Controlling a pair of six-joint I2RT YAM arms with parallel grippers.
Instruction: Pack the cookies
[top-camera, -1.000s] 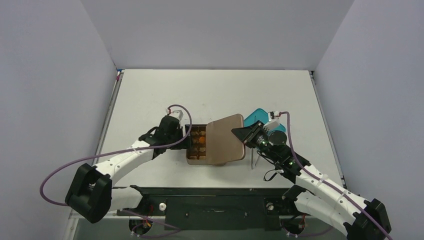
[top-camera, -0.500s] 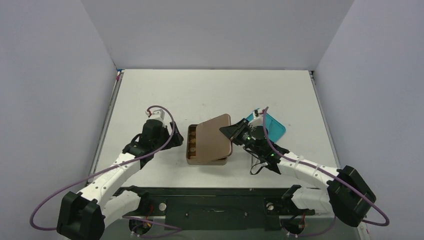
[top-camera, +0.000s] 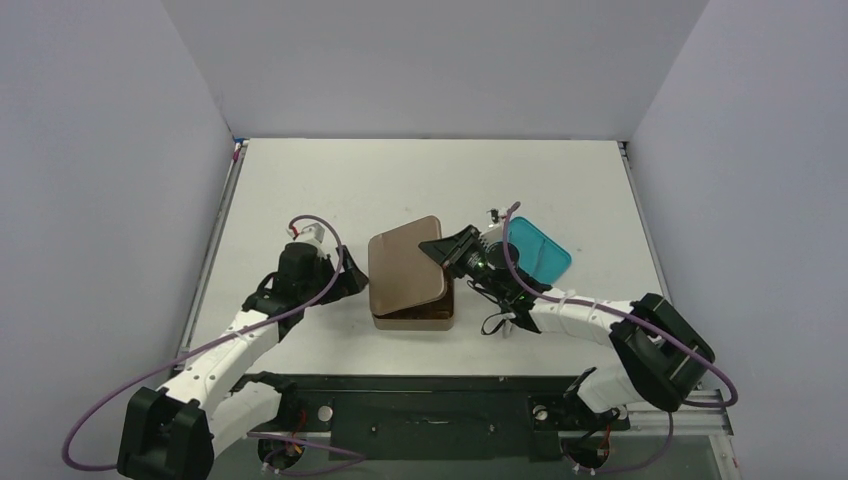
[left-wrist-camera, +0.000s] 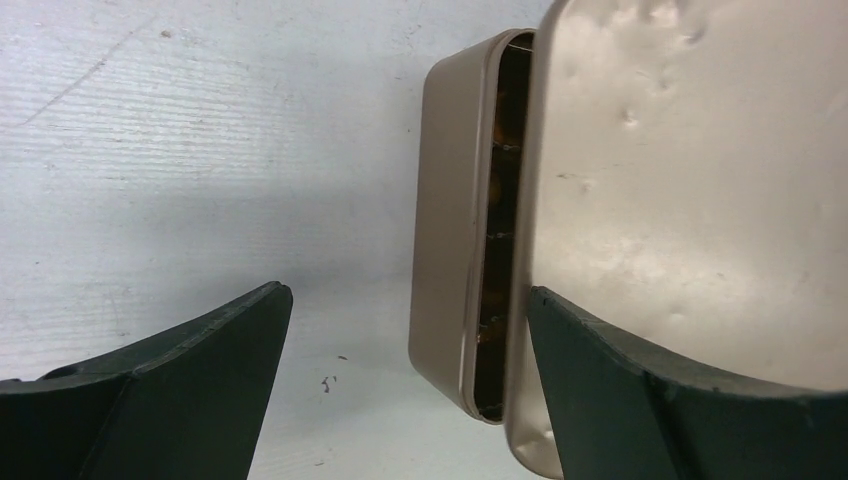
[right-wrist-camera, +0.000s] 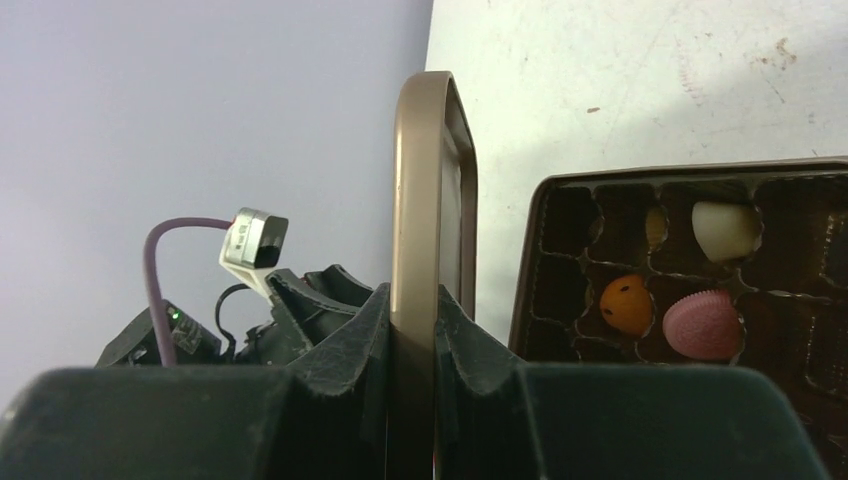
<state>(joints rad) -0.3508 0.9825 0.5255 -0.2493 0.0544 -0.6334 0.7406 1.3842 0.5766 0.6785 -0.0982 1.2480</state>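
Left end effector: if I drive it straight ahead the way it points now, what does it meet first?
Most likely the left end effector meets the tin at its side wall, dead ahead of the open jaws. The lid tilted over the tin may touch at almost the same moment. Depth is unclear.

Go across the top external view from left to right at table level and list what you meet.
left hand → lid, over the tin → right hand, pinching the lid's right edge → teal plate
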